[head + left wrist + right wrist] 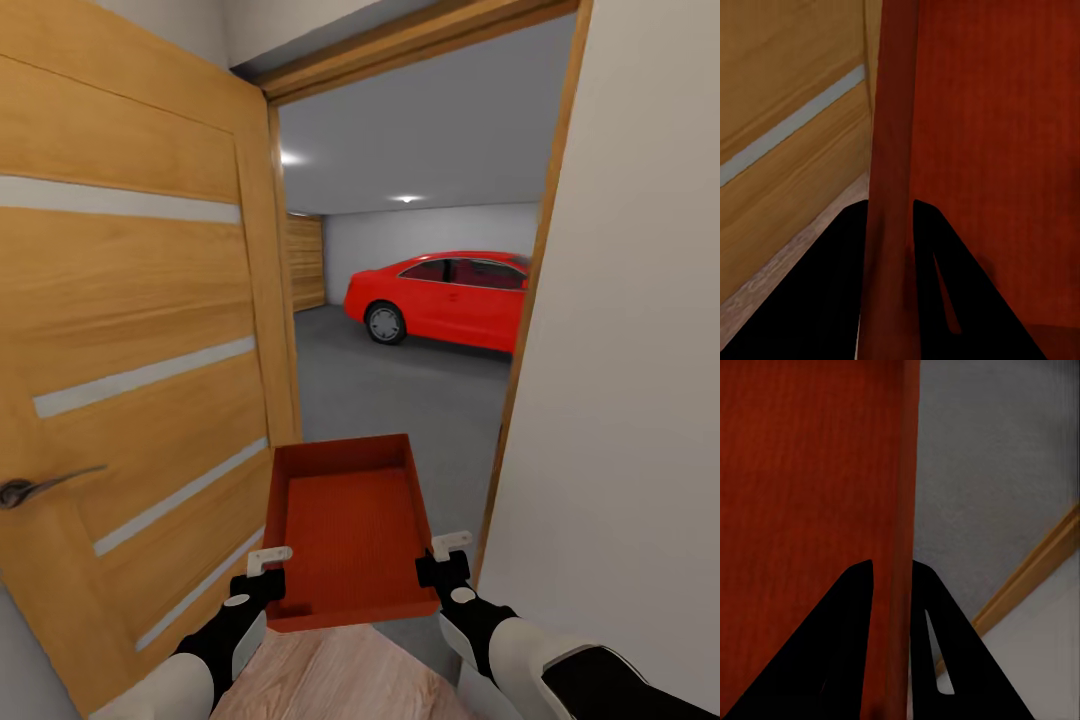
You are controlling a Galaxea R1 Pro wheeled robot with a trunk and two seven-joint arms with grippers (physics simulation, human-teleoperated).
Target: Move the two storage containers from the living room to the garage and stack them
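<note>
Right now one red-orange bin (350,535) is held level in front of the robot at an open doorway, the left gripper (268,572) pinching its left wall and the right gripper (444,556) pinching its right wall; each wrist view shows a wall clamped between two dark fingers (937,247) (855,607). A wooden door (130,370) with pale stripes and a lever handle (40,485) stands open at the left, a cream wall (630,350) at the right. Beyond the frame lie the garage's grey floor (400,390) and a red car (445,298), well ahead of the bin
</note>
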